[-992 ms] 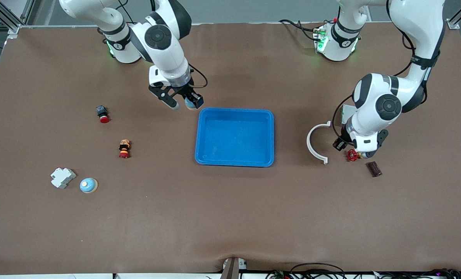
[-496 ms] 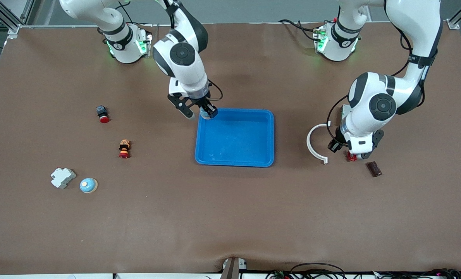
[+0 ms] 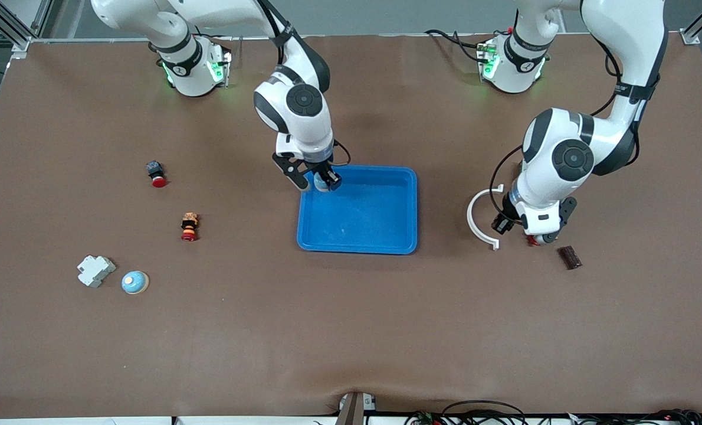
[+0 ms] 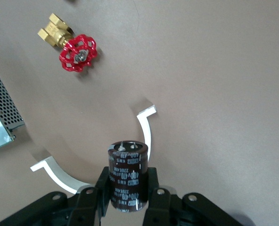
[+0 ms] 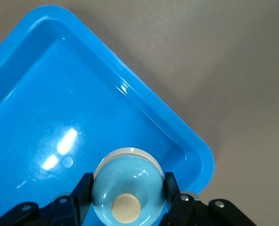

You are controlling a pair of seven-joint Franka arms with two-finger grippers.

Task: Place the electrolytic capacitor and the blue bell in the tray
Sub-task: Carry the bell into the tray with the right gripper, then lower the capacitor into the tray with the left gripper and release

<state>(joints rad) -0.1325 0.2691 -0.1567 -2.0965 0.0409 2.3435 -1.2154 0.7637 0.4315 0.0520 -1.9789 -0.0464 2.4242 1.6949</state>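
Since a second ago the right arm has swung from off the tray's corner to over it; the left arm has lifted and drifted slightly toward the tray. Nearest the camera, at about 8 o'clock from the tray, a second bell sits beside a white block, untouched. Farther up, a figurine and a red button. Toward the left arm's end at 3 o'clock: dark chip, white arc, red valve. Left gripper is clamped on the capacitor, hanging over the arc, well apart from the tray. Right gripper is closed around the bell, pinched across its dome, over the tray's corner nearest the right arm's base, around 11 o'clock on the tray. Judgement: the bell is rigid and smooth with a round dome, so likely slippery; gripping low at the widest rim is safest, and it should go down gently or it could roll. The capacitor is a stiff light cylinder with a slick sleeve; a mid-body side grip suits it, keeping pressure off the terminals.
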